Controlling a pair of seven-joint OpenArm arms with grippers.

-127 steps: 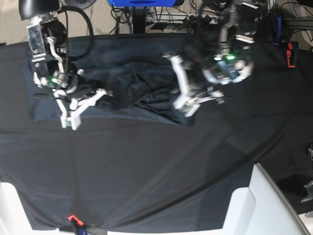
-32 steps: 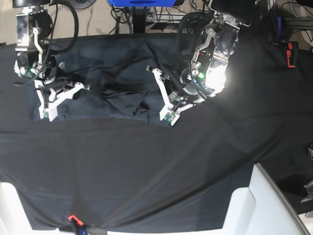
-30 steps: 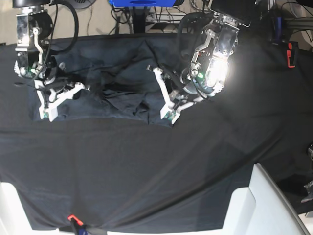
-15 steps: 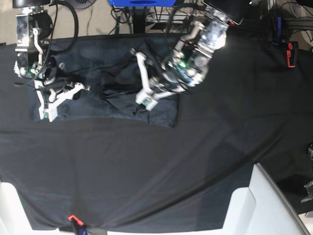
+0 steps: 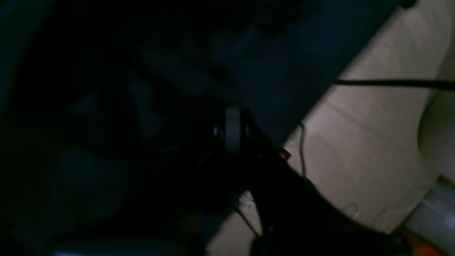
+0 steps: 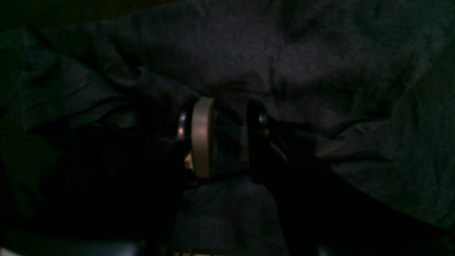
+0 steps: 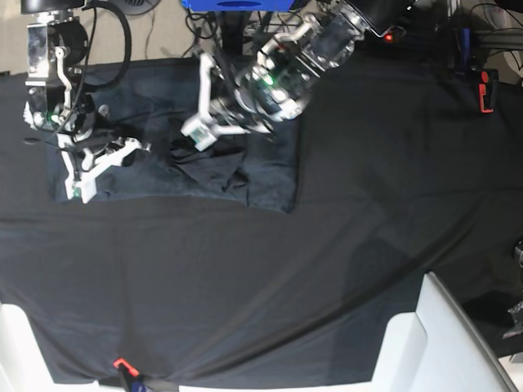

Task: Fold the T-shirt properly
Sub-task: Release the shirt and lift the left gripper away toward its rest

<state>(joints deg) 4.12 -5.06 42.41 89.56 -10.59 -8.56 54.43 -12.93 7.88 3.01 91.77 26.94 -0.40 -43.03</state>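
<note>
The dark grey T-shirt (image 7: 261, 175) lies wrinkled on the black tablecloth (image 7: 245, 278), bunched in its middle. My right gripper (image 7: 78, 189) is at the shirt's left lower edge. In the right wrist view the right gripper (image 6: 227, 117) is open over the T-shirt (image 6: 320, 71), with a gap between the pale pad (image 6: 202, 137) and the dark finger. My left gripper (image 7: 196, 135) hovers over the shirt's upper middle. In the dim left wrist view the left gripper (image 5: 233, 117) has its fingers pressed together; I cannot tell whether any cloth is pinched.
White plastic furniture (image 7: 445, 343) stands at the near right corner. A red clamp (image 7: 122, 363) sits on the table's near edge. Cables and a blue object (image 7: 237, 4) lie beyond the far edge, and a red item (image 7: 488, 90) is at the far right.
My left arm has swung left and away, from the shirt's lower right corner to above its upper middle. The shirt's right part now lies uncovered and flat. The right arm has not moved.
</note>
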